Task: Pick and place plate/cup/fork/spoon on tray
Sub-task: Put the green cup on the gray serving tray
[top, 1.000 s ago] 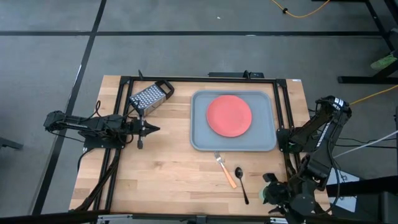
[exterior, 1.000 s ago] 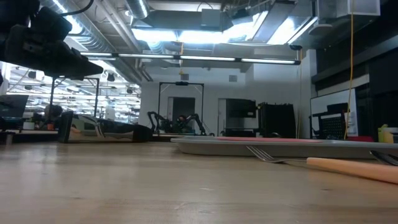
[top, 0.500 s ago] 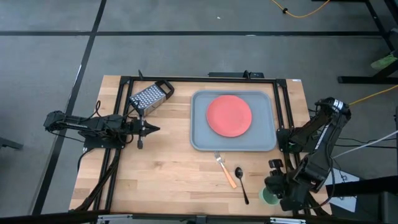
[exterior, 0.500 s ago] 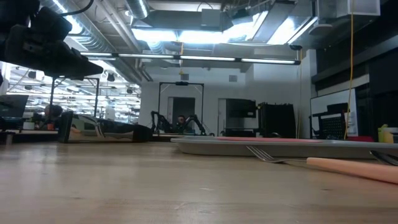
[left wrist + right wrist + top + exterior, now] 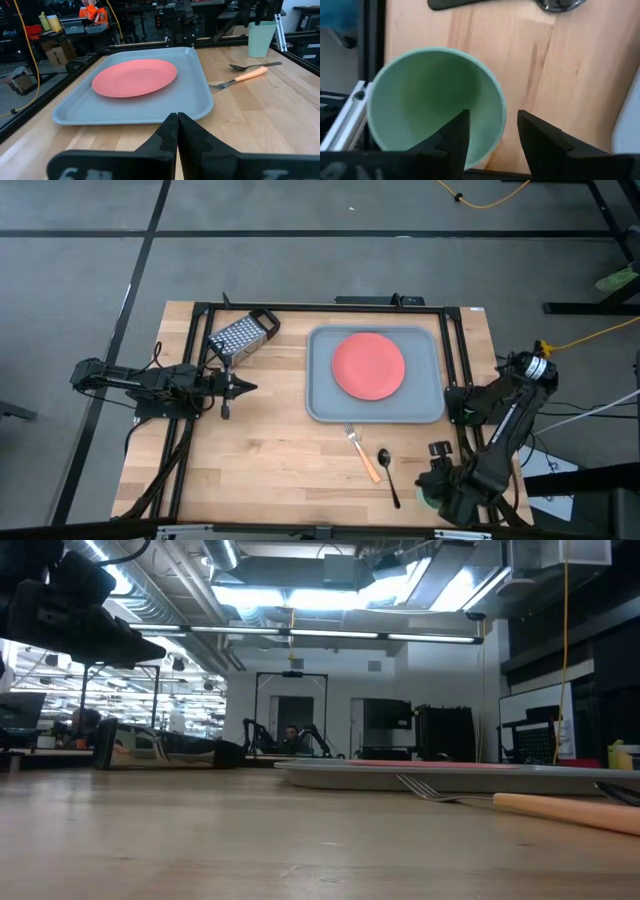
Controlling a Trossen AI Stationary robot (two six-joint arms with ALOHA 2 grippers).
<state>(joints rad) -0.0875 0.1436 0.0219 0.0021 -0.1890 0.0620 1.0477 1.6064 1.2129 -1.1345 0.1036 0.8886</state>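
Since the earlier frames the right gripper [image 5: 490, 137] has descended over the small pale green cup [image 5: 437, 100] at the table's near right corner. Its fingers are spread, one inside the cup's wall and one outside, not yet closed.

Risk: the cup stands close to the table edge and frame; an off-centre closure could tip it or push it off.

The grey-blue rectangular tray [image 5: 325, 405] contains only the flat coral-red plate [image 5: 368, 366]. The orange-handled fork [image 5: 362, 452] and dark spoon [image 5: 388, 472] lie on the table beside the tray. The left gripper [image 5: 176, 131] waits closed at table left.

No readable text, labels, brands, numbers or signs show in any view.
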